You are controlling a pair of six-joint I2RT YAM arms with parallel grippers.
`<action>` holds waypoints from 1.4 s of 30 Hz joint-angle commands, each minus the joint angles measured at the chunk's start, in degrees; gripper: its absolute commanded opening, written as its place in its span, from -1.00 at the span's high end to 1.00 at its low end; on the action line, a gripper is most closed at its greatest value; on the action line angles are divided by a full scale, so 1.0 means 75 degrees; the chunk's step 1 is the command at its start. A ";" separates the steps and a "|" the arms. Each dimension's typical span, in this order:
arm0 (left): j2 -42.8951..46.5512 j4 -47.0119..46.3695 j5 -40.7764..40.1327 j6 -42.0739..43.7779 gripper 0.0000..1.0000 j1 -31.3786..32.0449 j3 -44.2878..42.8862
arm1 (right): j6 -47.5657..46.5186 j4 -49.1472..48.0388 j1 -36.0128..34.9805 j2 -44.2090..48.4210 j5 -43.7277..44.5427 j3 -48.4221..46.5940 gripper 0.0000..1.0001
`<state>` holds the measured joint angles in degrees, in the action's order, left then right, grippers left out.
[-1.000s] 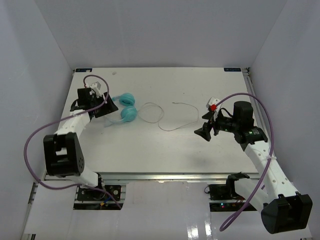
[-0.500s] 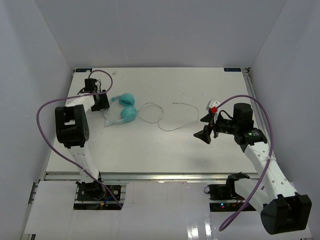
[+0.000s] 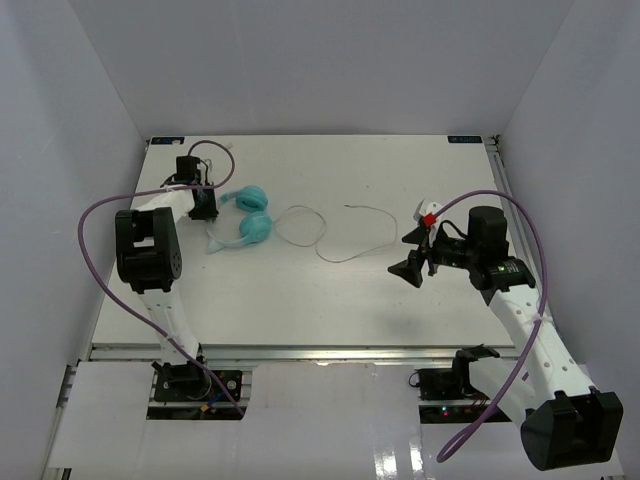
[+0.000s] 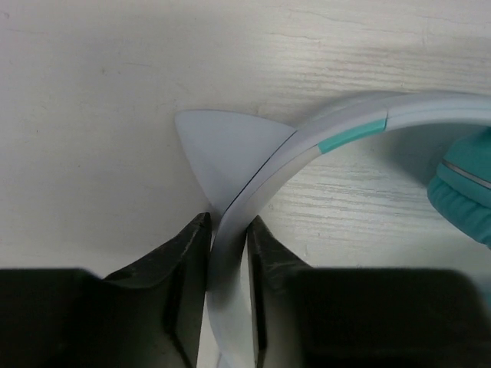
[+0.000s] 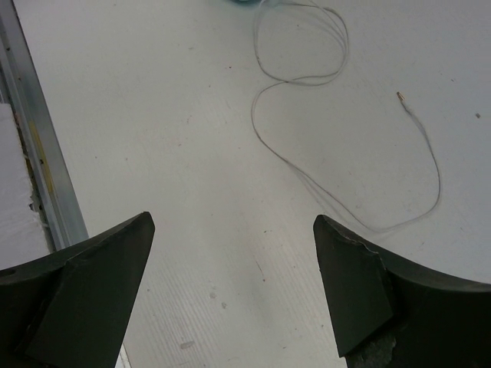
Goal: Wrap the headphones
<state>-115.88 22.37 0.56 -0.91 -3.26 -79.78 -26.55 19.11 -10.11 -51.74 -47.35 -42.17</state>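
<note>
Near the far left corner of the table (image 3: 300, 300) the headphones (image 3: 247, 215) lie flat, the left gripper (image 4: 228, 226) pinching the pale headband (image 4: 345, 123) between narrow jaws, probably to anchor the set for winding. The right gripper (image 5: 232, 230) hangs wide and empty by the loose cable (image 5: 265, 123) toward the right edge, likely placed to gather it; no container is in sight

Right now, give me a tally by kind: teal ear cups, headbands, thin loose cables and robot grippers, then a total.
teal ear cups: 2
headband: 1
thin cable: 1
grippers: 2 (left gripper closed on the headband, right gripper open over the table)
Total: 6
</note>
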 commanded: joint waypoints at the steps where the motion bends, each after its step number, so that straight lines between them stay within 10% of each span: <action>1: -0.0011 0.0047 0.0774 -0.0229 0.83 0.0131 0.0633 | -0.0004 -0.0214 0.0047 0.0155 -0.0235 -0.0004 -0.81; 13: 0.4305 -0.0633 0.3865 -0.1810 1.00 0.0249 0.2250 | -0.5165 0.1809 -0.0718 -0.1318 -0.1543 -0.1284 -0.80; 25: 0.7916 -0.0140 0.4571 -0.2217 1.00 0.0271 0.3788 | -0.0413 -0.2910 -0.2229 -0.3683 0.0721 -0.3643 -0.80; 42: 0.8656 -0.0204 0.5432 -0.3268 1.00 0.0271 0.3479 | 0.3002 -0.6055 -0.3536 -0.4380 -0.1685 -0.2253 -0.90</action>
<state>-53.39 25.42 34.75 -18.76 -1.02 -50.28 -13.14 -12.17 -35.89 -83.41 -56.30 -61.62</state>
